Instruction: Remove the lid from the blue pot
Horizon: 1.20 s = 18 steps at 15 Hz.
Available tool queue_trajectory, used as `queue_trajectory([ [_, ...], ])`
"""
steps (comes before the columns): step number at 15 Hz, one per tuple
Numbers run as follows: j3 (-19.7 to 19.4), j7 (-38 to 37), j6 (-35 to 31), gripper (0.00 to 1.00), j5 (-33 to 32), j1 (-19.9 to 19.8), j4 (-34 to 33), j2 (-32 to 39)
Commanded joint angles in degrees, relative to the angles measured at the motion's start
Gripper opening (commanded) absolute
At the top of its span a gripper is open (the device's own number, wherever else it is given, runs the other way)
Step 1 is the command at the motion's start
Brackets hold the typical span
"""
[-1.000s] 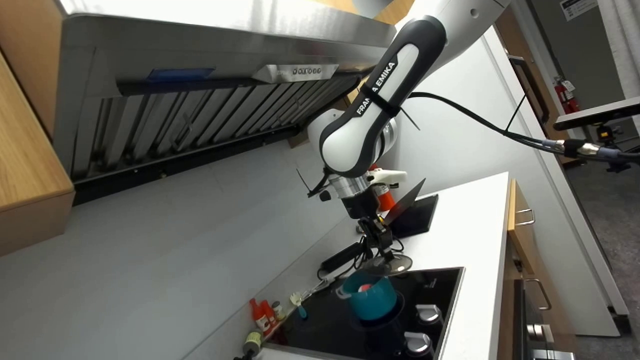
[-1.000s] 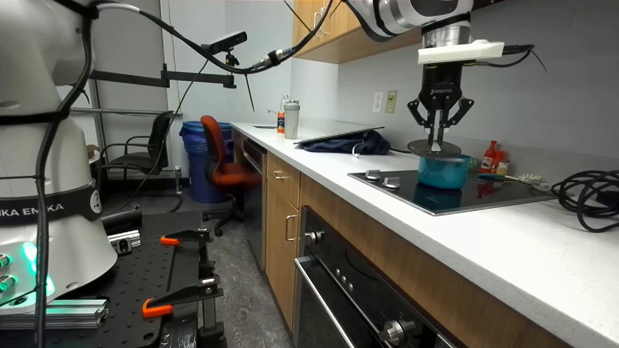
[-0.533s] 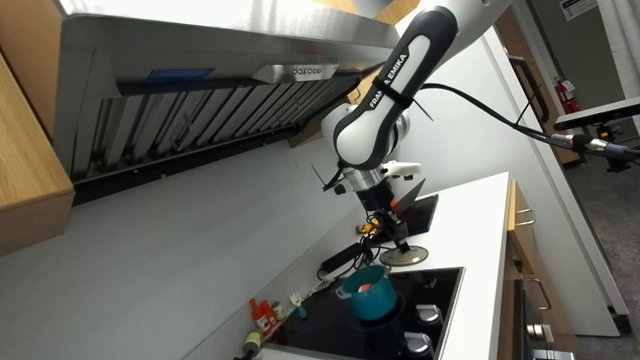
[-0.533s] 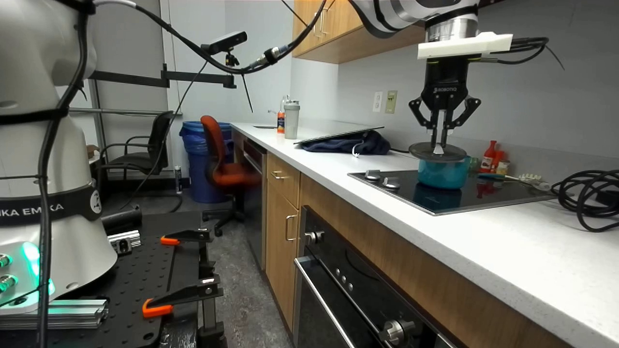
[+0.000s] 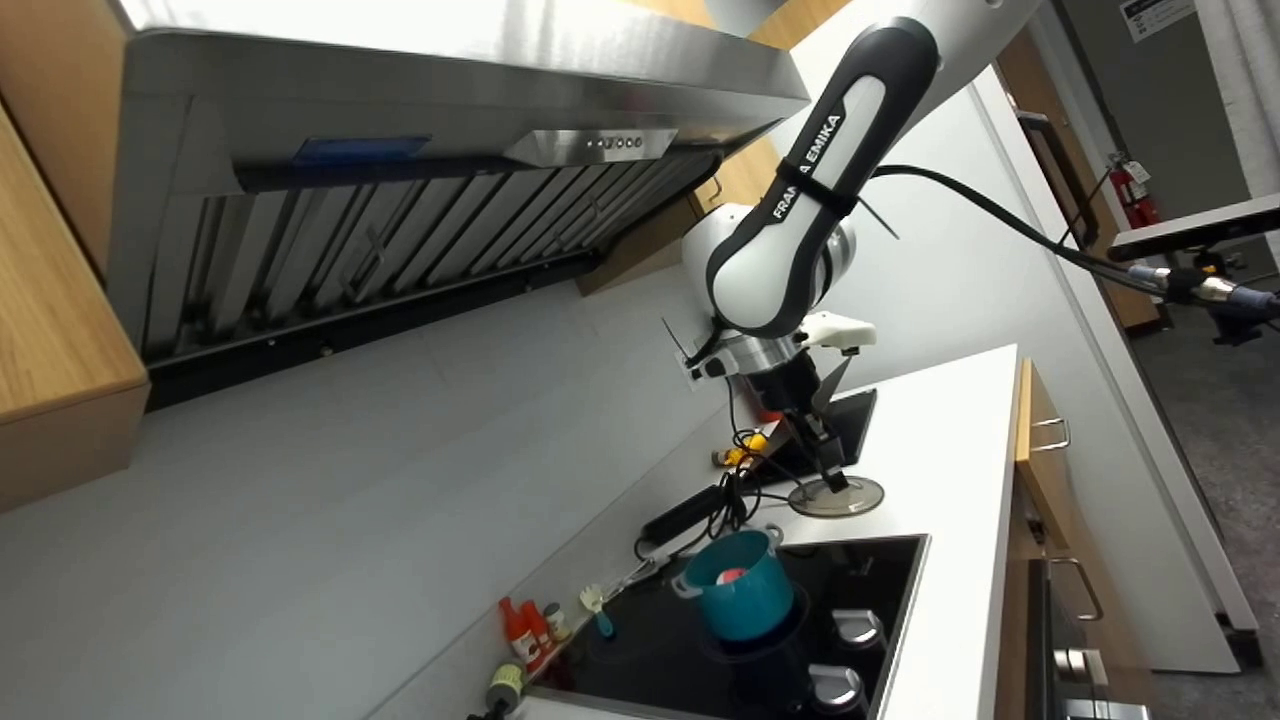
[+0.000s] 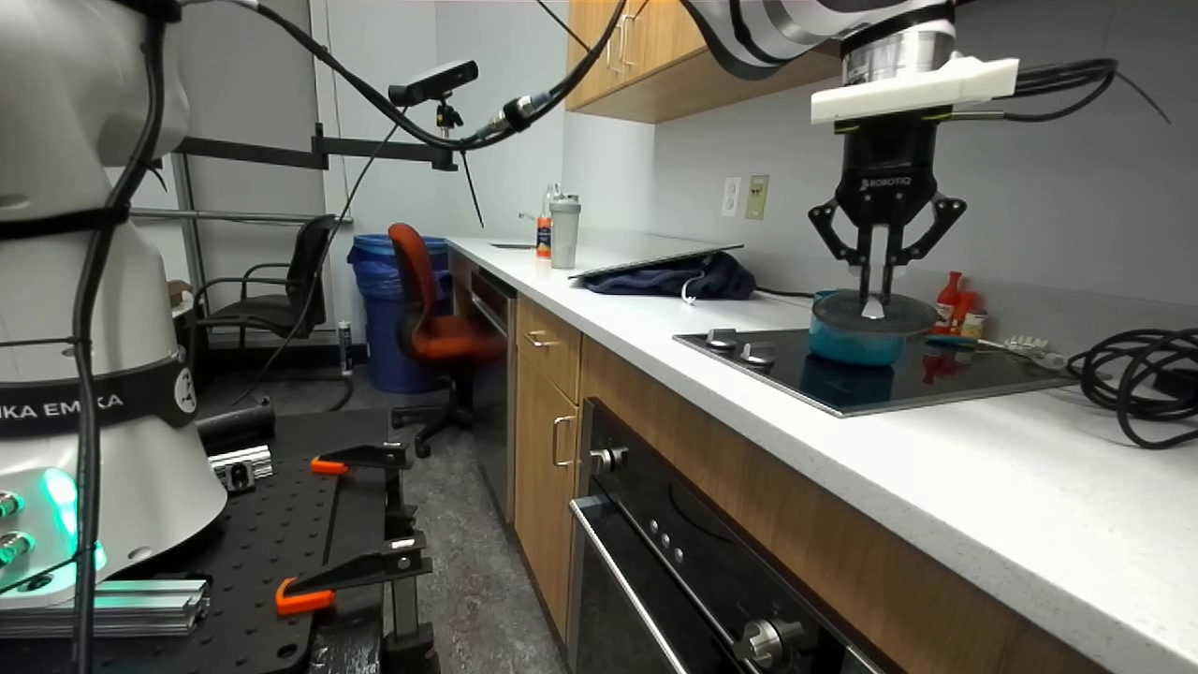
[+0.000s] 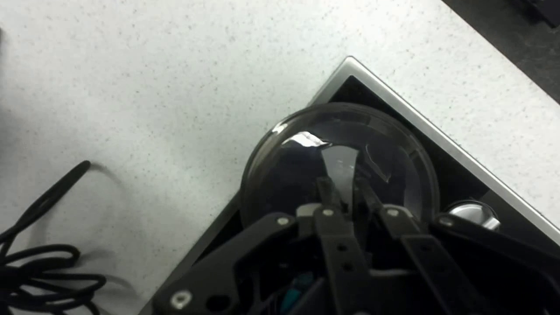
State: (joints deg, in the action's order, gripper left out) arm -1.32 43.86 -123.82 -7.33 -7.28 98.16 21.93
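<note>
Teal-blue, the small pot (image 5: pixel 755 606) was seen uncovered on the black cooktop (image 5: pixel 650 660), while the smoky glass lid (image 5: pixel 836 503) was held apart from it, off to one side, toward the white surface (image 7: pixel 175 96). By that relation the coming move was judged to be governed: the lid was suspended directly beneath the fingers (image 6: pixel 887 279), and in the wrist view it was seen across a corner of the cooktop, part of its edge overlapping the metal frame (image 7: pixel 393 102) and the surface next to it. Low in that view, behind the fingers, a sliver of teal was glimpsed, most likely belonging to the pot. No long axis was offered by the round lid, so little turning was judged to be needed; rather, a sideways shift away from the pot, then a lowering onto the surface, seemed to be called for. The fingers were drawn close together without meeting, and the pale handle (image 7: pixel 340 164) at the lid's middle was pinched between them; no contact of theirs with the pot was seen. As the pot's mouth was exposed, the removal itself was judged to be achieved, with only the setting down to be completed. Were the lid to be lowered straight from where it was held, its edge might be caught on the frame and tipped.
</note>
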Motion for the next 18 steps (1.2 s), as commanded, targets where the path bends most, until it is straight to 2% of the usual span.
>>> queue_trajectory([
  [1, -0.7, -3.7, -2.88, 0.04, 0.65, -1.01, 1.17, -0.43],
  [6, -2.46, -5.6, -2.82, 0.04, 0.84, -3.6, -3.95, 2.77],
  [13, -3.78, -5.21, -0.1, 0.04, 2.09, -8.53, -16.58, 11.0],
  [14, -3.7, -4.93, 0.63, 0.4, 2.23, -9.16, -18.62, 12.29],
  [16, -3.55, -4.79, 1.89, 0.47, 2.24, -10.08, -22.4, 14.53],
  [18, -3.44, -4.47, 3.56, 0.63, 2.22, -10.85, -26.52, 16.83],
])
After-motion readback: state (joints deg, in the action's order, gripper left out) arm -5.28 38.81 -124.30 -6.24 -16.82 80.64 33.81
